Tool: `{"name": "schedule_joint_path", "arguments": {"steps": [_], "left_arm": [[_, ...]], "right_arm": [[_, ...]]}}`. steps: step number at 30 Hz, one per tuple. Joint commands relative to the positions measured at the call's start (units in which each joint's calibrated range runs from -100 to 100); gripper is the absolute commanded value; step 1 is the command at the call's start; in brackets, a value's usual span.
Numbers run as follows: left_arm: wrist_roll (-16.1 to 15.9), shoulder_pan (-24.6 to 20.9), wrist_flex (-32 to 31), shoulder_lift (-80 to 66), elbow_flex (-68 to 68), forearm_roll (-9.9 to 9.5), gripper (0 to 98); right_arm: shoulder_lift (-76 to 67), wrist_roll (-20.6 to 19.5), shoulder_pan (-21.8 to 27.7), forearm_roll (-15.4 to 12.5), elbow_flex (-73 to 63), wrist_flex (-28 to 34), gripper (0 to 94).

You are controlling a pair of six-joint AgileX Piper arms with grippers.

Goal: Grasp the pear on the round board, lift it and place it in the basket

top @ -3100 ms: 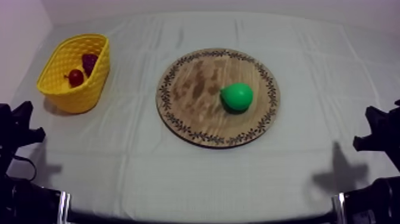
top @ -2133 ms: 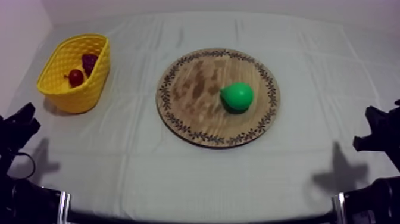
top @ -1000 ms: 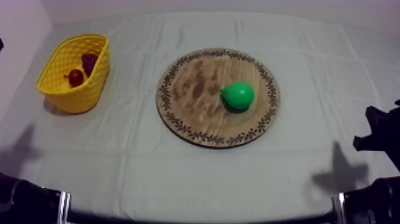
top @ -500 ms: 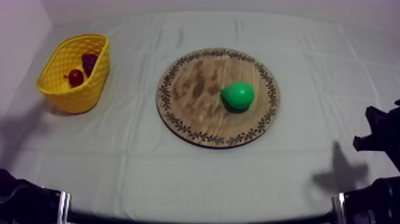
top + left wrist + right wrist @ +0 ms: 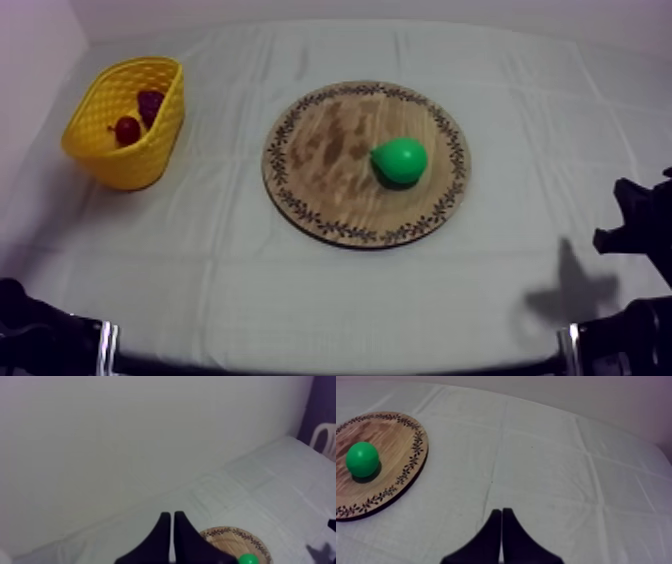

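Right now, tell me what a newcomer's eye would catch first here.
The bright green pear stands out first, sitting right of centre on the round board in the middle of the table. Next comes the yellow basket near the left edge, with a small red fruit inside.

At frame centre you have a bright green pear point(image 5: 400, 160) on a brown board point(image 5: 320, 150) with a dark leafy rim pattern. Upper left, your yellow lattice basket point(image 5: 155, 140) shows a small red fruit point(image 5: 127, 130) and a dark purple fruit point(image 5: 150, 103).
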Motion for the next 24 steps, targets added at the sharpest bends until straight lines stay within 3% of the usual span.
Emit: {"name": "schedule_joint_path", "arguments": {"steps": [1,11,19,24], "left_arm": [[-0.77,1.91,-0.1,2.19,-0.04,-0.1,0.0],[-0.93,8.54,1.04,12.88,-1.14,-1.23,0.0],[-0.44,14.76,-1.26,20.91,0.56,-6.19,0.0],[0.24,16.98,-2.01,25.39,1.76,-7.36,0.0]], "right_arm": [[0.01,0.02,0.0,0.01,0.05,-0.14,0.5],[0.01,0.02,0.0,0.01,0.05,-0.14,0.5],[0.01,0.02,0.0,0.01,0.05,-0.14,0.5],[0.01,0.02,0.0,0.01,0.05,-0.14,0.5]]}}
